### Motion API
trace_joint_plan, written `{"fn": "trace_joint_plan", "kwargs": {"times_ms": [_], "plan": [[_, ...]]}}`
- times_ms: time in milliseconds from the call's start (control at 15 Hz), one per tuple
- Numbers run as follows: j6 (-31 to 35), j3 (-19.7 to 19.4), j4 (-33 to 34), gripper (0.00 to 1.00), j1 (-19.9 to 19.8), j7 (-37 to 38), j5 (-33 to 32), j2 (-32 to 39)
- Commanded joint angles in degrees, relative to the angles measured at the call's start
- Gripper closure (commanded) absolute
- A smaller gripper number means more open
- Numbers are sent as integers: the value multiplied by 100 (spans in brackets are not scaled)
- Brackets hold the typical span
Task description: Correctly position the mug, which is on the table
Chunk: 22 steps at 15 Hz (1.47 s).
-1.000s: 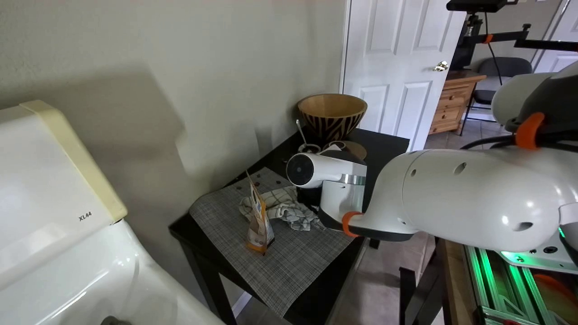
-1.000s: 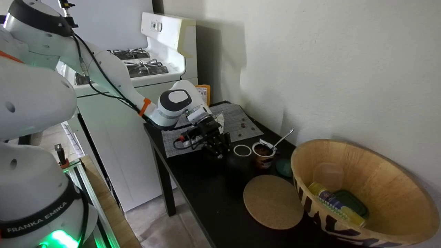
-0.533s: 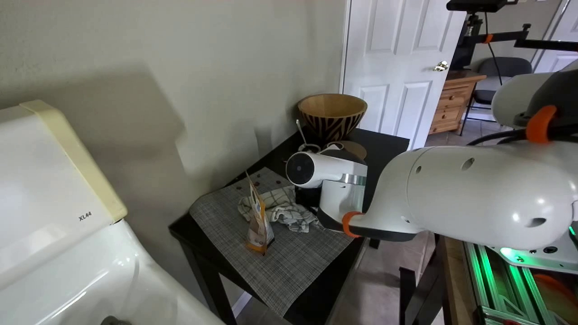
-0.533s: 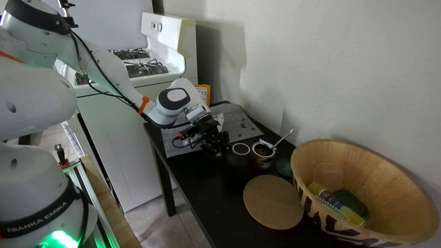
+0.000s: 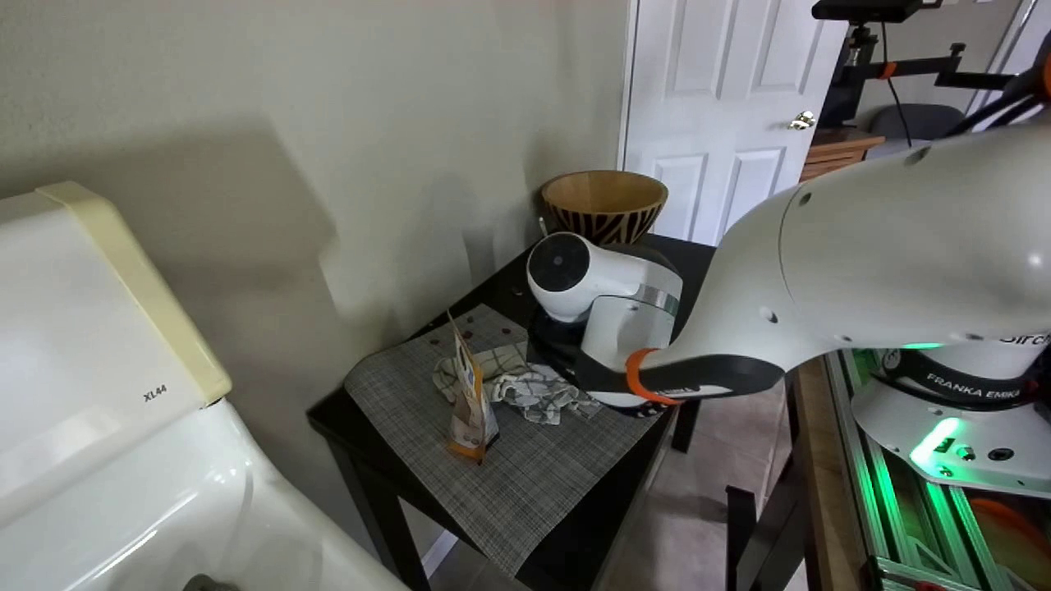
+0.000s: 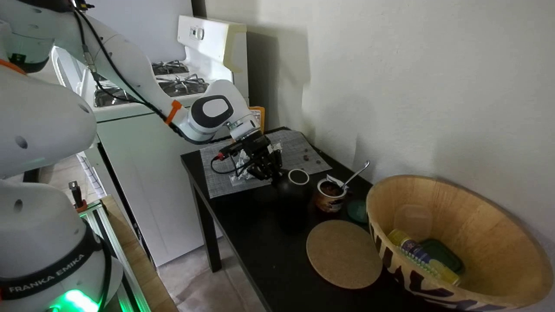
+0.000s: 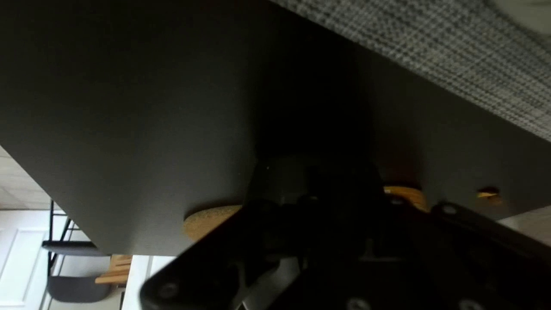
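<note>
The mug (image 6: 295,193) is a dark mug with a pale ring on its base, upside down near the middle of an exterior view. It also shows as a very dark shape in the wrist view (image 7: 277,181). My gripper (image 6: 277,174) is at the mug's side, shut on it. Its fingers are almost black in the wrist view (image 7: 318,211), so the exact grip is hidden. The mug seems raised over the black table (image 6: 264,234), but the dark gap below is hard to judge. In an exterior view the arm hides the mug and the fingertips; the table (image 5: 587,533) shows there.
A brown cup with a spoon (image 6: 330,203) stands close beside the mug. A round cork mat (image 6: 344,255), a green lid (image 6: 357,211) and a large wooden bowl (image 6: 498,234) are nearby. The grey placemat (image 5: 525,492) holds a cloth (image 5: 534,394) and an orange-edged bag (image 5: 470,402).
The gripper and mug have moved together, up and away from the bowl, toward the placemat. The arm has risen. In an exterior view the arm now covers the spot where the mug's base showed.
</note>
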Motion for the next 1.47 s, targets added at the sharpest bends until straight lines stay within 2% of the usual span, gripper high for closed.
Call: {"fn": "trace_joint_plan", "kwargs": {"times_ms": [0, 267, 533, 1000, 1267, 1400], "plan": [[525, -74, -401, 94, -125, -550, 307, 1073], [984, -311, -719, 94, -168, -1081, 548, 1969], [1365, -823, -1012, 94, 36, -1570, 544, 2960], [1659, -1389, -1215, 94, 188, -2400, 510, 4731], [1872, -1559, -1332, 94, 78, -2947, 583, 5728], [2032, -1763, -1414, 94, 25, -3204, 554, 6252]]}}
